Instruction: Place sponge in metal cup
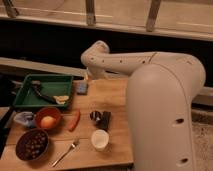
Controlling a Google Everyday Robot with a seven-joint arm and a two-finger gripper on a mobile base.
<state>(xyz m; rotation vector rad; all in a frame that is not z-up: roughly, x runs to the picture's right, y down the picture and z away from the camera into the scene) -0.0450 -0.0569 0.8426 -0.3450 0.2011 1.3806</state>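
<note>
The sponge (pixel 81 88), small and blue-grey, lies on the wooden table (pixel 115 95) just right of the green tray. The metal cup (pixel 95 116) stands near the table's middle, with a black object (pixel 105 120) touching its right side. My gripper (pixel 88 76) hangs from the white arm (pixel 120 62) right above the sponge, at its far edge. The arm's wrist hides most of the gripper.
A green tray (pixel 30 81) at the left holds a dark utensil and a yellow piece. In front are an orange bowl (pixel 47 120), a red pepper (pixel 74 120), a dark bowl of nuts (pixel 31 145), a fork (pixel 65 152) and a white cup (pixel 100 139). My large white body fills the right.
</note>
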